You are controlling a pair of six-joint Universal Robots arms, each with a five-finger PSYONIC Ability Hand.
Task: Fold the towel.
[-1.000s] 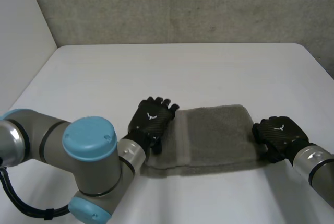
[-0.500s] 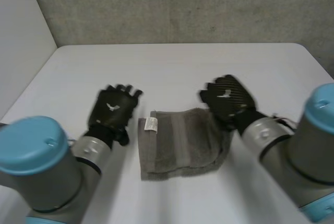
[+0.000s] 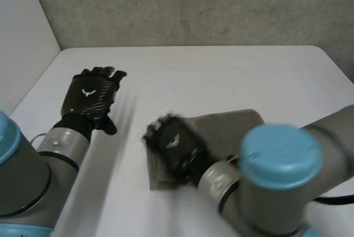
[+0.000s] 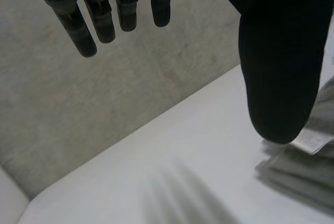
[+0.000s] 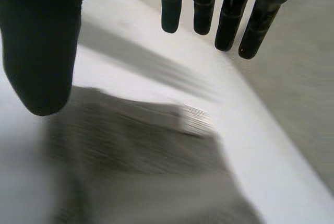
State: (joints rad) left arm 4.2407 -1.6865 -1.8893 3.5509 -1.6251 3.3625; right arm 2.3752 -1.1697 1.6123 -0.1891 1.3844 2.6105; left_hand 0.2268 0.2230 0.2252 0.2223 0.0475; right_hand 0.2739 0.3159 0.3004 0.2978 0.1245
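Grey terry towel, folded, lies at lower centre of the frame on the white table. Right hand is over the towel's left end, fingers straight, thumb apart, grasping nothing. Left hand is at left of frame, well apart from the towel, fingers relaxed, empty.

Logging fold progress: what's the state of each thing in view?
towel: folded over in layers, lying on the table, in neither hand.
left hand: open, fingers straight, off to the towel's side, clear of it.
right hand: open, fingers straight, over the towel, gripping nothing.
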